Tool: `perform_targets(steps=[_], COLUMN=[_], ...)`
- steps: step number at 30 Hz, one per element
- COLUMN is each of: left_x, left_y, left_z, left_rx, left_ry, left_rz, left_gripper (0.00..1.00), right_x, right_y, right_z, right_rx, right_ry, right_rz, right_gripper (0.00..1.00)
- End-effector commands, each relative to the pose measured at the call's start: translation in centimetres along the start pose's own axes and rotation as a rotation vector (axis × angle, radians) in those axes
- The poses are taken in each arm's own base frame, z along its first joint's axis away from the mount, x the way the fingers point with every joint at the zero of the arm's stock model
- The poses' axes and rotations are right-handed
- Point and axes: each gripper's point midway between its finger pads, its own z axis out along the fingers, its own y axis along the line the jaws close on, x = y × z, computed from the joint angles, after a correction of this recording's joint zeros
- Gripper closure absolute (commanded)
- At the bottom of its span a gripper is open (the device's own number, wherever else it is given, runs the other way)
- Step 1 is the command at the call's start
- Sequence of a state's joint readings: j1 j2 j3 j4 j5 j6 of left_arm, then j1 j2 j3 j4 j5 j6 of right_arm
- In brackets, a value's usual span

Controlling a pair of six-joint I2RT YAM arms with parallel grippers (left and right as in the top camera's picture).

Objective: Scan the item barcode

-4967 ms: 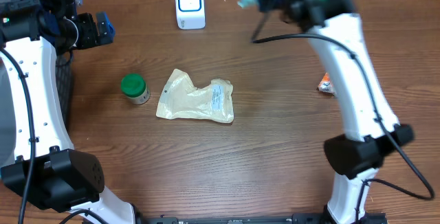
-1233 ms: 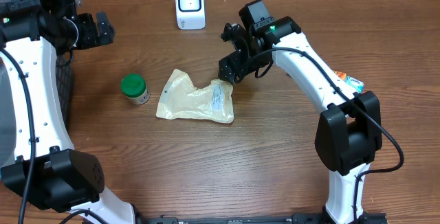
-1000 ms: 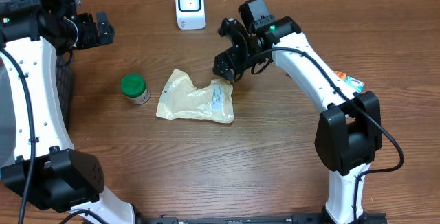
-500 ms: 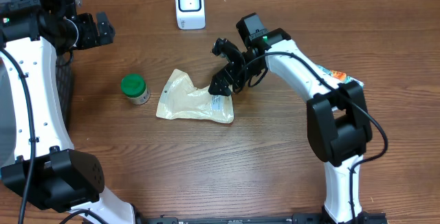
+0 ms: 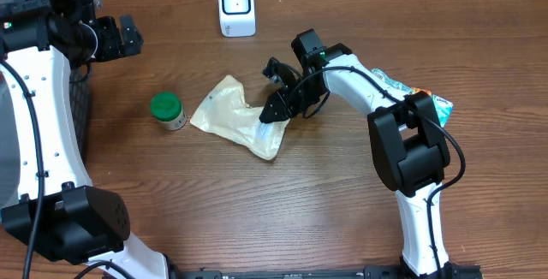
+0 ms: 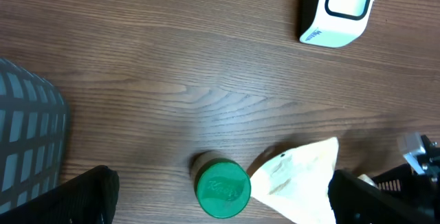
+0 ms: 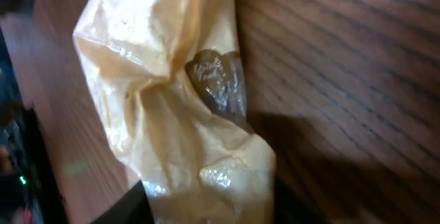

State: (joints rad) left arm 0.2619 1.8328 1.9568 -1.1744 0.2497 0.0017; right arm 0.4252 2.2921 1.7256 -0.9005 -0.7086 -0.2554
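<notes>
Pouch (image 5: 231,118): tan, crumpled, lying on worktop (image 5: 257,219) below scanner (image 5: 236,7).
Right gripper (image 5: 274,110): below-right of scanner, jaws closing on pouch's right edge.
Left gripper (image 5: 128,37): well left of scanner, jaws released, spread wide, holding nothing.
Jar (image 5: 168,110): green-lidded, below-left of scanner, just beside pouch.

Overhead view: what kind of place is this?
Probably a lab mock-up of a checkout: white barcode scanner on a wooden table, loose goods like a tan pouch and a green-lidded jar.
</notes>
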Motion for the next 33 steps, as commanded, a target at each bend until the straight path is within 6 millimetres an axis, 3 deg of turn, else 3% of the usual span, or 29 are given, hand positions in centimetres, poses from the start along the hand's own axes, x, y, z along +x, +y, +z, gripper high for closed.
perform_targets(steps=[1, 6, 10, 13, 19, 24, 25, 29, 33], left_x=[-0.5, -0.5, -0.5, -0.5, -0.5, -0.5, -0.5, -0.5, -0.5], left_y=[-0.3, -0.3, -0.3, -0.3, -0.3, -0.3, -0.3, -0.3, -0.3], left_z=[-0.8, -0.8, -0.8, -0.8, -0.8, -0.8, -0.8, -0.8, -0.8], left_rx=[0.005, 0.005, 0.005, 0.005, 0.005, 0.005, 0.005, 0.005, 0.005], left_ry=[-0.027, -0.027, -0.027, -0.027, -0.027, -0.027, -0.027, -0.027, -0.027], left_rz=[0.002, 0.001, 0.001, 0.002, 0.002, 0.001, 0.002, 0.002, 0.002], left_gripper=[0.0, 0.0, 0.01, 0.0, 0.0, 0.0, 0.0, 0.0, 0.0], right_x=[-0.2, -0.7, -2.2, -3.3, -3.9, -1.9, -1.3, 0.1, 1.9], right_y=[-0.1, 0.1, 0.9, 1.1, -0.2, -2.2, -2.3, -2.2, -3.6], right_z=[0.0, -0.6, -3.2, -6.3, -14.5, -20.1, -20.4, -17.0, -14.7], right_rx=[-0.018, -0.014, 0.022, 0.155, 0.664, 1.168, 1.279, 1.373, 1.573], right_ry=[-0.011, -0.019, -0.045, -0.063, -0.142, -0.2, -0.196, -0.12, -0.082], right_rz=[0.07, 0.067, 0.055, 0.039, 0.128, 0.285, 0.291, 0.23, 0.168], right_gripper=[0.69, 0.92, 0.96, 0.96, 0.96, 0.96, 0.96, 0.96, 0.96])
